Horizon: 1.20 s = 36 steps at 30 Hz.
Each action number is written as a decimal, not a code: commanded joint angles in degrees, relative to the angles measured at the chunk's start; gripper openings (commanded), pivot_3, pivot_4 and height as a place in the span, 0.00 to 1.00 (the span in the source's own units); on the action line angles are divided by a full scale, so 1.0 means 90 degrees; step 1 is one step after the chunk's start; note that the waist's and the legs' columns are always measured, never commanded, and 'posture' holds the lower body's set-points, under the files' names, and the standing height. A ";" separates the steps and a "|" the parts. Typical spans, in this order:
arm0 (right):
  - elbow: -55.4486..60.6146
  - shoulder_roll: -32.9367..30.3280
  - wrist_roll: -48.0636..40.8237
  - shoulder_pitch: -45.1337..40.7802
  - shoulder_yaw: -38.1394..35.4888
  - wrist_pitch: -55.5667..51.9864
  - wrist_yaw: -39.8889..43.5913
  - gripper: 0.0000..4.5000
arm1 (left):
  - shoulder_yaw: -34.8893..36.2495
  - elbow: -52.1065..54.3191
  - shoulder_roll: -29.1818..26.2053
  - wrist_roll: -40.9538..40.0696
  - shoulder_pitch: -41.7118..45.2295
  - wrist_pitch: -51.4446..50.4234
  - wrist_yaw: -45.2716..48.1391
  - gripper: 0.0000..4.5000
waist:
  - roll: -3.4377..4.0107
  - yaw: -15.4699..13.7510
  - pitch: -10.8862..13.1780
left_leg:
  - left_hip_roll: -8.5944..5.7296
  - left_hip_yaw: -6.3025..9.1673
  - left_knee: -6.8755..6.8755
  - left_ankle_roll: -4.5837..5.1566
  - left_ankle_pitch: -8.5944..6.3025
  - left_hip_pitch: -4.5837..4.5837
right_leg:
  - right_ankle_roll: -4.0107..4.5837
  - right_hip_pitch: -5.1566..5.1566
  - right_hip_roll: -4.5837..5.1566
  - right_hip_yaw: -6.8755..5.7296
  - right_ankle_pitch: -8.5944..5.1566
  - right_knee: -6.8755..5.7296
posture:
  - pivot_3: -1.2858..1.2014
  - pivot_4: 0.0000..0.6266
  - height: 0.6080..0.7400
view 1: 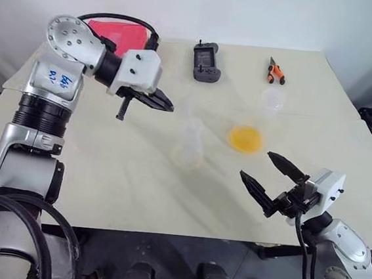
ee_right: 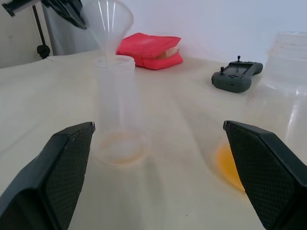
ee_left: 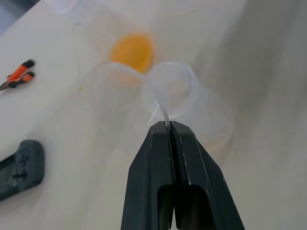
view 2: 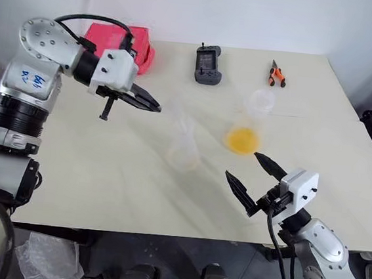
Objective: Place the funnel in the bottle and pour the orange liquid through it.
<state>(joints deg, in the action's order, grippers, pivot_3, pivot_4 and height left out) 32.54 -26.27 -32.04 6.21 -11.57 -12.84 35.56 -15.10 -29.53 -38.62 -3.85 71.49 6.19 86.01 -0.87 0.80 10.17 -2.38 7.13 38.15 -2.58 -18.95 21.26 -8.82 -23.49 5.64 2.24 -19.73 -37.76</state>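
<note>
Pinching the funnel (ee_right: 108, 21) above the bottle (ee_right: 116, 108) mid-worktop, left hand (ee_left: 168, 125) is seating it; right hand (view 1: 273, 176) is waiting wide; orange liquid (view 1: 246, 139) unpoured.

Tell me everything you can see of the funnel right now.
The funnel is small, clear and colourless, plastic by its look, with a wide cone above a short spout. The left pincer is shut on a thin tab at its rim and holds it upright, spout down, at the mouth of the clear bottle. Whether the spout touches or has entered the bottle's rim, I cannot tell.
</note>
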 commanded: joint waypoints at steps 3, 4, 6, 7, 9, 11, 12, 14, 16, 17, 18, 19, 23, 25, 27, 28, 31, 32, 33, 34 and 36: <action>0.0178 -0.0011 -0.0039 -0.0066 0.0003 0.0027 -0.0052 1.00 | -0.0028 0.0264 0.0078 -0.0121 0.0124 -0.0038 0.0378 0.19 | 0.0000 0.0013 0.0000 | 0.0000 0.0000 -0.0001 0.0000 0.0000 0.0000 | 0.0000 0.0000 0.0000 0.0000 0.0000 -0.0001 | 0.52 0.24 1.00; 0.0170 -0.0003 -0.0030 -0.0073 0.0018 0.0033 -0.0054 1.00 | 0.0001 0.0241 0.0102 -0.0138 0.0132 -0.0043 0.0316 0.26 | 0.0000 0.0015 0.0000 | 0.0000 0.0000 -0.0001 0.0000 0.0000 0.0000 | 0.0000 0.0000 0.0000 0.0000 0.0000 0.0000 | 0.52 0.24 1.00; 0.0150 0.0009 -0.0015 -0.0084 0.0042 0.0048 -0.0052 1.00 | 0.0082 0.0290 0.0125 -0.0272 0.0103 -0.0253 0.0307 0.42 | 0.0000 0.0019 0.0000 | 0.0000 -0.0001 -0.0001 0.0000 0.0000 0.0000 | 0.0000 0.0000 -0.0001 0.0000 0.0000 0.0000 | 0.52 0.24 1.00; 0.0139 0.0013 -0.0009 -0.0093 0.0052 0.0057 -0.0047 1.00 | 0.0141 0.0322 0.0141 -0.0350 0.0078 -0.0400 0.0278 0.48 | 0.0000 0.0022 0.0000 | 0.0000 -0.0001 -0.0001 0.0000 0.0000 0.0000 | 0.0000 0.0000 0.0000 0.0000 0.0000 -0.0001 | 0.52 0.24 1.00; 0.0114 0.0023 0.0003 -0.0110 0.0071 0.0071 -0.0043 1.00 | 0.0224 0.0396 0.0136 -0.0473 0.0016 -0.0539 0.0247 0.62 | 0.0000 0.0049 0.0000 | 0.0000 0.0000 -0.0001 0.0000 0.0000 0.0000 | 0.0000 0.0000 -0.0001 0.0000 0.0000 -0.0002 | 0.52 0.24 1.00; 0.0065 0.0032 0.0020 -0.0148 0.0092 0.0093 -0.0034 1.00 | 0.0504 0.0592 0.0164 -0.0874 -0.0134 -0.1025 0.0124 0.77 | 0.0000 0.0076 0.0000 | 0.0001 0.0001 -0.0002 0.0000 0.0000 0.0000 | 0.0000 0.0000 -0.0001 0.0000 0.0000 -0.0004 | 0.52 0.24 1.00; 0.0034 0.0035 0.0027 -0.0174 0.0092 0.0105 -0.0035 1.00 | 0.0710 0.0723 0.0193 -0.1148 -0.0232 -0.1407 0.0009 0.82 | 0.0000 0.0082 0.0000 | 0.0001 0.0002 -0.0002 0.0000 0.0000 0.0000 | 0.0000 0.0001 -0.0001 0.0000 0.0000 -0.0004 | 0.52 0.24 1.00; -0.0106 0.0078 0.0052 -0.0242 -0.0065 0.0143 -0.0193 1.00 | 0.1309 0.1033 0.0120 -0.1702 -0.0788 -0.2048 -0.0325 0.97 | 0.0004 0.0116 -0.0002 | 0.0004 0.0007 -0.0004 0.0000 0.0000 -0.0002 | 0.0000 0.0000 -0.0001 0.0001 0.0000 -0.0009 | 0.52 0.24 1.00; -0.0279 0.0112 0.0094 -0.0286 -0.0274 0.0202 -0.0358 1.00 | 0.1875 0.1329 0.0013 -0.2044 -0.1478 -0.2467 -0.0778 0.99 | 0.0014 0.0154 -0.0008 | 0.0006 0.0001 -0.0009 0.0000 0.0000 -0.0011 | 0.0000 -0.0001 0.0000 0.0009 0.0000 -0.0015 | 0.52 0.24 1.00; -0.0391 0.0111 0.0103 -0.0296 -0.0376 0.0229 -0.0400 1.00 | 0.2210 0.1468 -0.0025 -0.2151 -0.1915 -0.2617 -0.1117 0.99 | 0.0016 0.0171 -0.0009 | 0.0008 -0.0001 -0.0012 0.0000 0.0000 -0.0014 | 0.0000 -0.0003 -0.0001 0.0013 0.0000 -0.0015 | 0.52 0.24 1.00; -0.0462 0.0106 0.0106 -0.0296 -0.0434 0.0250 -0.0406 1.00 | 0.2415 0.1597 -0.0044 -0.2215 -0.2202 -0.2724 -0.1354 0.99 | 0.0016 0.0174 -0.0009 | 0.0008 0.0000 -0.0013 0.0000 0.0000 -0.0016 | 0.0001 -0.0008 -0.0001 0.0017 0.0000 -0.0021 | 0.52 0.24 1.00; -0.0519 0.0095 0.0104 -0.0300 -0.0476 0.0254 -0.0405 1.00 | 0.2596 0.1727 -0.0056 -0.2300 -0.2437 -0.2875 -0.1575 0.99 | 0.0015 0.0161 -0.0009 | 0.0008 0.0001 -0.0012 0.0000 0.0000 -0.0015 | 0.0001 -0.0009 -0.0002 0.0018 0.0000 -0.0022 | 0.52 0.24 1.00; -0.0915 -0.0053 0.0338 -0.0540 -0.0600 0.0197 -0.0525 1.00 | 0.3463 0.2504 -0.0056 -0.2668 -0.3705 -0.3310 -0.2510 0.99 | 0.0013 0.0088 -0.0007 | 0.0008 0.0002 0.0002 0.0000 0.0000 -0.0005 | 0.0001 -0.0011 0.0005 0.0019 0.0001 -0.0012 | 0.52 0.24 1.00; -0.1053 -0.0061 0.0297 -0.0789 -0.0649 0.0026 -0.0695 1.00 | 0.3657 0.2866 -0.0042 -0.2728 -0.4202 -0.3362 -0.2790 0.99 | 0.0013 0.0084 -0.0007 | 0.0016 0.0001 0.0001 0.0000 0.0000 -0.0009 | 0.0001 -0.0011 0.0019 0.0021 0.0001 -0.0002 | 0.52 0.24 1.00; -0.1406 -0.0113 0.0344 -0.1640 -0.0550 -0.0531 -0.1154 1.00 | 0.3862 0.3478 0.0018 -0.2953 -0.4941 -0.3618 -0.3031 0.99 | 0.0014 0.0093 -0.0007 | 0.0018 0.0001 0.0001 0.0000 0.0000 -0.0011 | 0.0002 -0.0010 0.0017 0.0019 0.0001 -0.0002 | 0.52 0.24 1.00; -0.1581 -0.0158 0.0382 -0.2036 -0.0477 -0.0812 -0.1312 1.00 | 0.3887 0.3708 0.0055 -0.3018 -0.5151 -0.3692 -0.3151 0.99 | 0.0015 0.0093 -0.0006 | 0.0020 -0.0003 0.0004 0.0000 0.0000 -0.0013 | 0.0003 -0.0010 0.0020 0.0023 0.0001 -0.0004 | 0.52 0.24 1.00; -0.2039 -0.0179 0.0458 -0.2810 -0.0371 -0.1262 -0.1527 1.00 | 0.3821 0.4063 0.0120 -0.3116 -0.5351 -0.3801 -0.3374 0.99 | 0.0015 0.0058 -0.0006 | 0.0021 -0.0008 0.0002 -0.0003 0.0008 -0.0013 | 0.0007 -0.0014 0.0018 0.0026 0.0004 -0.0004 | 0.52 0.24 1.00; -0.2197 -0.0197 0.0487 -0.3009 -0.0315 -0.1370 -0.1510 1.00 | 0.3799 0.4135 0.0149 -0.3152 -0.5389 -0.3839 -0.3436 0.99 | 0.0015 0.0032 -0.0006 | 0.0021 0.0007 0.0002 -0.0008 0.0011 -0.0011 | 0.0010 -0.0012 0.0013 0.0014 0.0006 -0.0004 | 0.52 0.24 1.00; -0.2334 -0.0207 0.0533 -0.3243 -0.0224 -0.1510 -0.1521 1.00 | 0.3770 0.4215 0.0173 -0.3190 -0.5445 -0.3867 -0.3466 0.99 | 0.0016 0.0018 -0.0006 | 0.0020 0.0011 -0.0001 -0.0010 0.0012 -0.0011 | 0.0012 -0.0012 0.0013 0.0009 0.0007 -0.0003 | 0.52 0.24 1.00; -0.2462 -0.0171 0.0486 -0.3488 -0.0189 -0.1669 -0.1549 1.00 | 0.3743 0.4289 0.0204 -0.3222 -0.5493 -0.3885 -0.3513 0.99 | 0.0016 0.0012 -0.0006 | 0.0018 0.0009 -0.0003 -0.0010 0.0012 -0.0011 | 0.0012 -0.0012 0.0014 0.0011 0.0007 -0.0002 | 0.52 0.24 1.00; -0.2643 -0.0114 0.0424 -0.3789 -0.0170 -0.1803 -0.1541 1.00 | 0.3707 0.4399 0.0237 -0.3296 -0.5557 -0.3931 -0.3585 0.99 | 0.0016 0.0022 -0.0006 | 0.0016 0.0000 -0.0006 -0.0009 0.0011 -0.0011 | 0.0012 -0.0014 0.0018 0.0016 0.0007 0.0000 | 0.52 0.24 1.00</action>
<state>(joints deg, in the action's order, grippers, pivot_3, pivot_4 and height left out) 8.35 -27.20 -27.63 -26.60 -12.35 -28.69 21.87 17.97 7.77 -36.56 -31.75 21.85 -29.06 54.35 -0.72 1.00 10.11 -2.24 7.11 38.09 -2.65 -18.84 21.18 -8.72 -23.63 5.81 2.40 -19.67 -37.75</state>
